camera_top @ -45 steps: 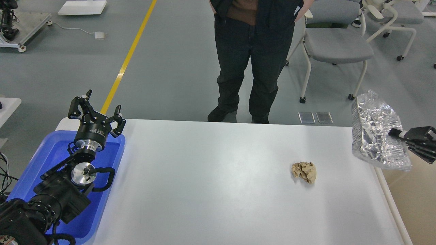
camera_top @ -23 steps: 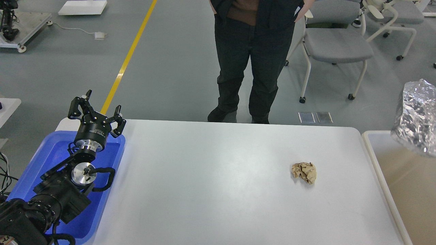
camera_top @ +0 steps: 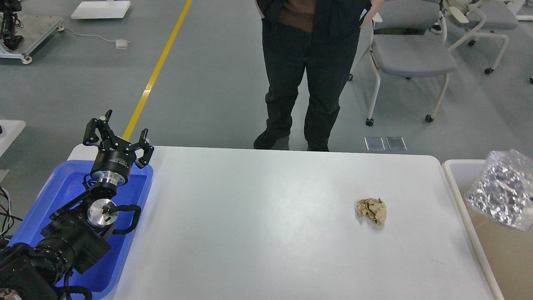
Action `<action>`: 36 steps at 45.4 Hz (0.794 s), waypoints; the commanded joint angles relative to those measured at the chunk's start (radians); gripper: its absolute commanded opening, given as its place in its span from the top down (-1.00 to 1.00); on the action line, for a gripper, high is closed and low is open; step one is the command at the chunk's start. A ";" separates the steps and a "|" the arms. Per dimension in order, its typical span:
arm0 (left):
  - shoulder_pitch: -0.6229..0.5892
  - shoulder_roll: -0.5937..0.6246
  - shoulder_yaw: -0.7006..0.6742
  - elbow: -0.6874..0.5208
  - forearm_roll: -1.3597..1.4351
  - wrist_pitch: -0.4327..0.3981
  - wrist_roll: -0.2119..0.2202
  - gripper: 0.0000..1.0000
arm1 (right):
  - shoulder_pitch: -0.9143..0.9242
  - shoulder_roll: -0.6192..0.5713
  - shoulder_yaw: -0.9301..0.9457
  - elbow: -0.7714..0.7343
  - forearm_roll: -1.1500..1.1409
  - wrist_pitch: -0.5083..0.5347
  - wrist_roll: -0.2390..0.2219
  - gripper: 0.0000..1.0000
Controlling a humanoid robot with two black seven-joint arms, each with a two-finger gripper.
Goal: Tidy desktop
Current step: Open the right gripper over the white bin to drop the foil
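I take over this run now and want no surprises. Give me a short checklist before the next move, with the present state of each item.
1. Desktop cleared: not ok, crumpled paper ball lies on it.
2. Silver foil bag over the beige bin: ok.
3. Left tool open, empty, above the blue tray: ok.
4. Right tool state: closed on the bag.
5. Person standing at the far edge: not ok.

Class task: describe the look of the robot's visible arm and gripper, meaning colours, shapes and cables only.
The left arm is black, built of chunky segments, with silver metal discs at its wrist joints and black cables looping alongside. The left gripper has two black, angular linkage fingers on a round black base.
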 commanded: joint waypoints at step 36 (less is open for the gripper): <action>0.000 0.000 0.000 0.000 0.000 0.000 0.000 -1.00 | -0.085 0.143 0.311 -0.048 0.432 -0.181 -0.468 -0.76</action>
